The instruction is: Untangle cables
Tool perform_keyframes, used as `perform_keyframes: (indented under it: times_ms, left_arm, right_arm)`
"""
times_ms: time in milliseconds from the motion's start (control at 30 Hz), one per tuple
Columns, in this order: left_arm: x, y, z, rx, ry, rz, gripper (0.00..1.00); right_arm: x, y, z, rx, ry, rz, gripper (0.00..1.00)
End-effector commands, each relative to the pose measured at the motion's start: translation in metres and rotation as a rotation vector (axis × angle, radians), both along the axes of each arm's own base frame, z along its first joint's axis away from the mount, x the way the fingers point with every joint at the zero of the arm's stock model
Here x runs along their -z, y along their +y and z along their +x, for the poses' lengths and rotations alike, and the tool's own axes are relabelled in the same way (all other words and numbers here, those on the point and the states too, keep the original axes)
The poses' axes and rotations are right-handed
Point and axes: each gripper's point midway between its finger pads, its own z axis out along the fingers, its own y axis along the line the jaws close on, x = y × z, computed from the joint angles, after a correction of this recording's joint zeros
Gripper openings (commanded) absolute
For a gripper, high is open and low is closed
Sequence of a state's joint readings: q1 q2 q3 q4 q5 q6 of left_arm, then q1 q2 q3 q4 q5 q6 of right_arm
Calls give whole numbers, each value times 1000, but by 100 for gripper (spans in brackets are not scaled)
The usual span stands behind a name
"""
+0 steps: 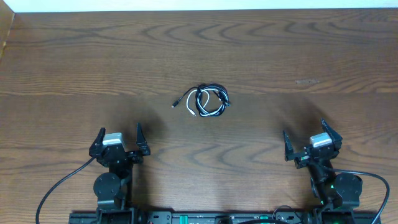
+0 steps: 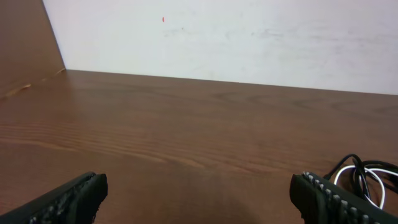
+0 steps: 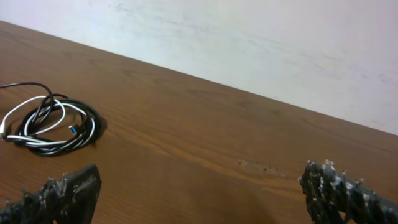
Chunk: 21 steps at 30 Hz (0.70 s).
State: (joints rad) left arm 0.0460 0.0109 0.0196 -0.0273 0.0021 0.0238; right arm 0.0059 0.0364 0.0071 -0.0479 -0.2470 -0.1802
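Note:
The cables [image 1: 209,101], one black and one white, lie coiled together in a small tangled loop near the middle of the wooden table, with a plug end trailing to the left. In the right wrist view the cables [image 3: 53,126] sit far left; in the left wrist view the cables [image 2: 367,177] show at the right edge. My left gripper [image 1: 119,139] stands open near the front left, well short of the coil. My right gripper [image 1: 312,141] stands open at the front right, also apart from it. Nothing is between either pair of fingers.
The brown wooden table [image 1: 298,50] ends at a white wall along the back. A wooden side panel [image 2: 25,50] rises at the left edge. Thick black robot wires [image 1: 59,186] trail off the arm bases at the front.

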Motion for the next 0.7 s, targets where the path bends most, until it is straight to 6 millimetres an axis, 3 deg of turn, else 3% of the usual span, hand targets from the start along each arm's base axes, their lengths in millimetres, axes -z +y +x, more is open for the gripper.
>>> perform_keyframes:
  times_ms: [0,300,667]
  left_arm:
    - [17,3,-1,-16,53,8,98]
    - [17,3,-1,-16,53,8,99]
    - [17,3,-1,-16,53,8,98]
  right_arm:
    - [2,2,0,-4,9,13,99]
    - [0,2,0,-6,-1,-1,99]
    - [3,20,-6,-110,69,43,99]
